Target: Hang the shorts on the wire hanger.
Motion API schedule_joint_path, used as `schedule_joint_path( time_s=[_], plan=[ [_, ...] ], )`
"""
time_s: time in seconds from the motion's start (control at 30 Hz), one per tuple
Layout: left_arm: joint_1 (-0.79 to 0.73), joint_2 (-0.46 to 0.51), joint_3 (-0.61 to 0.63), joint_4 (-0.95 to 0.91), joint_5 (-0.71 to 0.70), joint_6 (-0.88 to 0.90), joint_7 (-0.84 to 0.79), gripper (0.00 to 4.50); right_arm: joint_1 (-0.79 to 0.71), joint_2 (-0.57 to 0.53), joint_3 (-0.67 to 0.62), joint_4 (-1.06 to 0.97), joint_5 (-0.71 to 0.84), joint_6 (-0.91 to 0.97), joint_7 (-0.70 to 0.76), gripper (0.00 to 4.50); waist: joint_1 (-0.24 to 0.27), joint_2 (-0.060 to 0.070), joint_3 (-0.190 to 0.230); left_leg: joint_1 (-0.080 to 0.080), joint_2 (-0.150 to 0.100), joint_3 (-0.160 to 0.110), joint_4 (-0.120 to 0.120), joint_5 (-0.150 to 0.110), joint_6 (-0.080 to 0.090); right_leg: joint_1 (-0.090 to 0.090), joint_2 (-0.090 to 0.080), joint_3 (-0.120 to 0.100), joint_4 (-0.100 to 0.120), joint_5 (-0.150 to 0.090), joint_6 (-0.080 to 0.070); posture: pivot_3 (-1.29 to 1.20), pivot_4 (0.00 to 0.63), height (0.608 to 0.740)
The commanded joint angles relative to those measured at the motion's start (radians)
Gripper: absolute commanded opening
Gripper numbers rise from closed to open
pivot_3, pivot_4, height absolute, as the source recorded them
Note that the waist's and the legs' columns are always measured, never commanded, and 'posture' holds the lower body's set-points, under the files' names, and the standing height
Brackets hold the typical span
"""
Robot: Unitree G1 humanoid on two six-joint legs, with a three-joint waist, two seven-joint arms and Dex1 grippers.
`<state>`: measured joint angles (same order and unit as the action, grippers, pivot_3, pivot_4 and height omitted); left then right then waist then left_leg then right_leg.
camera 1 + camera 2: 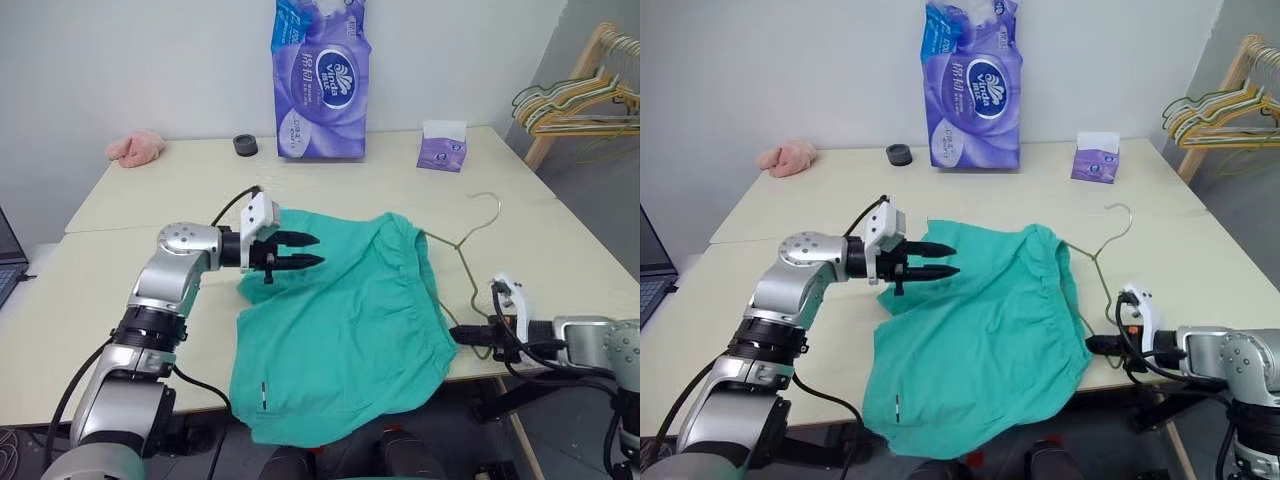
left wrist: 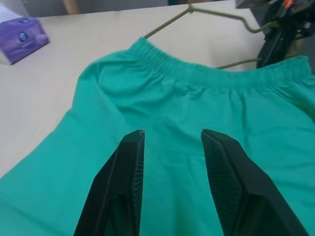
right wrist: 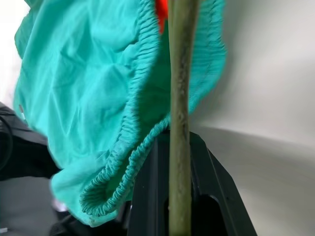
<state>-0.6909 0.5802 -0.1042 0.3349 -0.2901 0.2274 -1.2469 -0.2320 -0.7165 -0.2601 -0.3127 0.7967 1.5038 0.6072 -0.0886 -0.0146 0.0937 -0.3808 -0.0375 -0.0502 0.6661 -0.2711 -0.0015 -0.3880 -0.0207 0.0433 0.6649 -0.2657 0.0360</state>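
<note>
Lying spread across the near half of the pale bench [image 1: 120,270], the teal-green shorts [image 1: 340,330] have their gathered waistband turned toward the robot's right, while one leg droops over the bench's near edge. The wire hanger [image 1: 462,245] sits at the waistband end of the shorts, its hook [image 1: 487,205] pointing away toward the far side of the bench and its lower wire running under or into the waistband; how far it reaches inside cannot be told.

At the side of the shorts opposite the waistband, the left gripper [image 1: 310,250] hovers over the fabric with its jaws partly open and nothing between them; from the left wrist camera the two black fingers [image 2: 123,182] frame bare green cloth.

At the waistband end, the right gripper [image 1: 462,334] has its jaws closed on the wire hanger, the thin wire running straight through the clamp in the right wrist view, with the bunched elastic waistband hanging just beside it.

Beyond the shorts, on the far side of the bench, stand a purple tissue pack [image 1: 320,80], a small purple tissue box [image 1: 442,146], a black roll of tape [image 1: 245,145] and a pink cloth [image 1: 136,148].
</note>
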Motion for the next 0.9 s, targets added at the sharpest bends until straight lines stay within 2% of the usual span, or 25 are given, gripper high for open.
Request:
schedule_joint_path(
  time_s=[0.03,0.2,0.33,0.47,0.67,0.9],
  plan=[
    [-0.071,-0.03,0.058,0.027,-0.025,0.008,0.055,3.02,-0.045,-0.03,0.003,-0.111,0.004,-0.074,0.005,0.0,0.0,0.0,0.0,0.0,0.0,0.0,0.0,0.0,0.0,0.0,0.0,0.0,0.0,0.0,0.0,-0.17,0.065,0.74],
    [-0.14,-0.062,0.076,0.045,-0.034,-0.032,0.054,4.46,-0.04,-0.066,0.091,-0.243,-0.024,-0.147,-0.005,0.0,-0.001,0.0,0.0,-0.001,0.0,0.0,0.0,0.0,0.0,0.0,0.0,0.0,0.0,0.0,0.001,-0.19,0.063,0.74],
    [-0.155,-0.047,0.047,0.043,-0.023,-0.059,-0.021,4.46,-0.026,-0.101,0.149,-0.299,-0.044,-0.186,0.007,0.0,-0.004,0.0,0.0,-0.001,0.0,0.0,0.0,0.0,0.0,-0.001,0.0,0.0,-0.001,0.0,0.0,-0.19,0.063,0.74],
    [-0.172,0.006,-0.048,0.047,0.024,-0.092,-0.195,4.46,-0.008,-0.199,0.257,-0.365,-0.112,-0.289,0.051,0.0,-0.011,0.0,0.0,-0.001,0.0,0.0,0.0,0.0,0.0,-0.001,0.0,0.0,-0.001,0.0,0.0,-0.2,0.065,0.74],
    [-0.183,-0.011,-0.082,0.112,0.076,-0.171,-0.223,4.46,0.016,-0.297,0.342,-0.4,-0.195,-0.42,0.108,0.0,-0.018,0.0,0.0,-0.001,0.0,0.0,0.0,0.0,0.0,-0.001,0.0,0.0,-0.002,-0.001,0.002,-0.21,0.064,0.74],
    [-0.137,-0.011,-0.126,0.08,0.094,-0.189,-0.303,4.46,0.03,-0.334,0.383,-0.421,-0.258,-0.497,0.136,0.0,-0.025,-0.001,0.001,-0.001,0.0,0.0,0.0,0.0,0.0,-0.001,0.0,0.0,-0.002,0.0,0.002,-0.21,0.065,0.74]
  ],
)
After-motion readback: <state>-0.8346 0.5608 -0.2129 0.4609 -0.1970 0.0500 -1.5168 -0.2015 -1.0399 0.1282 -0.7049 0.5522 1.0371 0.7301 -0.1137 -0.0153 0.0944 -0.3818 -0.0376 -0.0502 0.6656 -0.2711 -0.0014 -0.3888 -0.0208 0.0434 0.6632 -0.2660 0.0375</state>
